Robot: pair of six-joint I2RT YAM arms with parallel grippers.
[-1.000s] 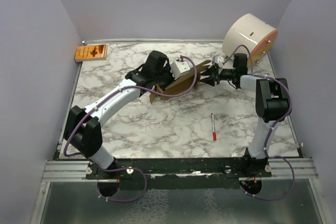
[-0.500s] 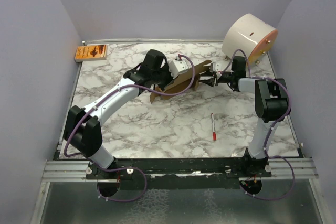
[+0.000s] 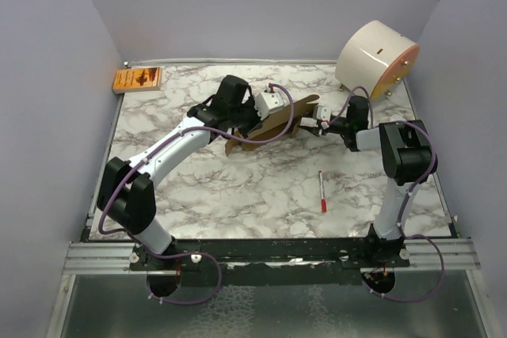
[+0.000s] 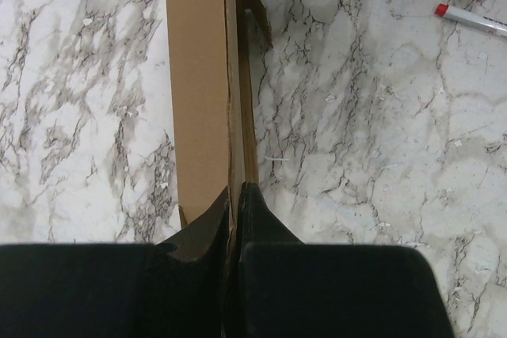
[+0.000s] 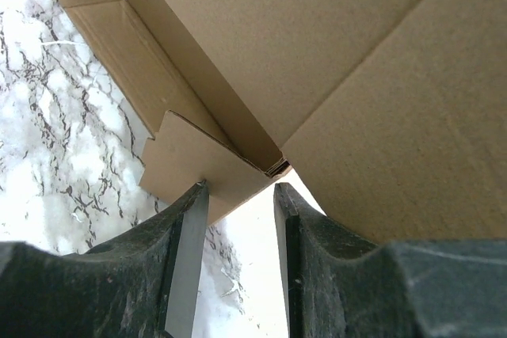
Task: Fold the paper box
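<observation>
Toward the far middle of the tabletop (image 3: 238, 187), the paper box (image 3: 273, 126) lies slanted and only half-formed. It is held at its left end by the left gripper (image 4: 235, 191), whose jaws are pinched tight on a thin edge of cardboard where two panels meet.

What has changed over the last second is on the other side. The right gripper (image 3: 310, 124) stood a little off the box's right end a second ago; it has since slid leftward and now sits right up against it. Its wrist view shows its jaws partly apart with nothing clamped between them. A creased corner of the box hangs just above the gap, and a small tab flap (image 5: 190, 160) touches the tip of one finger. The box itself has barely shifted, and the left hold looks the same.

To my eye the right arm is lining up to catch that flap or corner, so the next fold looks about to start rather than done.
</observation>
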